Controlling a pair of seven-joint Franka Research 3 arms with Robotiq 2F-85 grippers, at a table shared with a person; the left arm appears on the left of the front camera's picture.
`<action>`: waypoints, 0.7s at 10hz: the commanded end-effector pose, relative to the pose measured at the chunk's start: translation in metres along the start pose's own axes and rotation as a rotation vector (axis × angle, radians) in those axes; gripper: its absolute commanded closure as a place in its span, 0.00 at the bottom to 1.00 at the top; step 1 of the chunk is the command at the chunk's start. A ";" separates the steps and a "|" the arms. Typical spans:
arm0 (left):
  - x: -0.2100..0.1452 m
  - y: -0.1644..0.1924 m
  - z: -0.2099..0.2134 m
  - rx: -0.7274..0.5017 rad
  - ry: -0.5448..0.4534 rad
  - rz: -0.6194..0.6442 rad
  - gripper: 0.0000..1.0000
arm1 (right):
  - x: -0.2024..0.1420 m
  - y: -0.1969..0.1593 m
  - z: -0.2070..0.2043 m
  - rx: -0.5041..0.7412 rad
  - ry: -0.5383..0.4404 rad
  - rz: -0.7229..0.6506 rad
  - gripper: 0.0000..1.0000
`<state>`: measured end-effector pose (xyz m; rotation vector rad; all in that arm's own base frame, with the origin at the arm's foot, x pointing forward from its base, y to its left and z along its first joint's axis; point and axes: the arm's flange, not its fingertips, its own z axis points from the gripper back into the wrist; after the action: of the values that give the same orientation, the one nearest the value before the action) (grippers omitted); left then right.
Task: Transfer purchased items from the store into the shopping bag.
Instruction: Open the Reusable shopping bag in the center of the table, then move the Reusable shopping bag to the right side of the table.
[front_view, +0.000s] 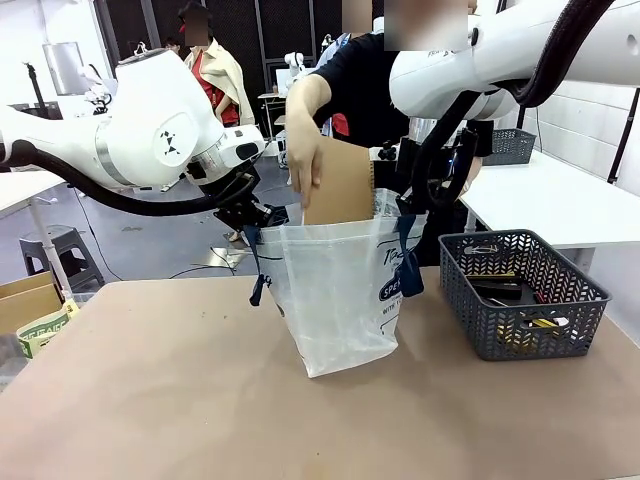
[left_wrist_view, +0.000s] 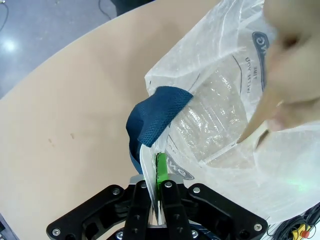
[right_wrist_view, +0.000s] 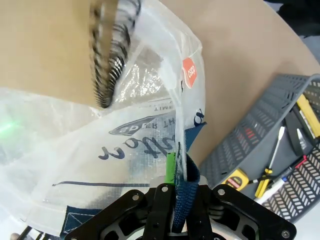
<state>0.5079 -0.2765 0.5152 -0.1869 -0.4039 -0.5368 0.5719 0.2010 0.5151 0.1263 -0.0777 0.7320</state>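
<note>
My left fingers (left_wrist_view: 161, 172) were pressed together on the rim of the bag (front_view: 340, 290). They pinched the whitish plastic just beside a navy strap (left_wrist_view: 155, 120) that drooped over the edge. My right fingers (right_wrist_view: 171, 167) were clamped on the opposite rim, gripping the other strap (right_wrist_view: 185, 195) together with the plastic there. Held between the two, the bag stood upright near the middle of the counter (front_view: 150, 400) with its mouth pulled open, and its round logo (front_view: 392, 290) faced toward the front. A person's hand (front_view: 303, 160) reached in from the far side and held a brown notebook (front_view: 340, 185) upright in the mouth, its lower edge below the rim and inside the bag. From my right wrist its wire spiral (right_wrist_view: 107, 55) showed close against the plastic. The basket sat on the counter on my right, near the bag but apart from it. Small items lay in it, among them a yellow tape measure (right_wrist_view: 235, 177), a screwdriver (right_wrist_view: 272, 160) and some dark pieces I could not make out.
</note>
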 end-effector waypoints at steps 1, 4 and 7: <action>0.000 0.001 0.000 0.008 -0.002 0.004 1.00 | 0.000 -0.001 0.000 -0.001 0.000 -0.004 1.00; 0.000 0.001 0.000 0.008 -0.002 0.004 1.00 | 0.000 -0.001 0.000 -0.001 0.000 -0.004 1.00; 0.000 0.001 0.000 0.008 -0.002 0.004 1.00 | 0.000 -0.001 0.000 -0.001 0.000 -0.004 1.00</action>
<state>0.5078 -0.2766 0.5152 -0.1869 -0.4038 -0.5369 0.5720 0.2010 0.5154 0.1263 -0.0781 0.7320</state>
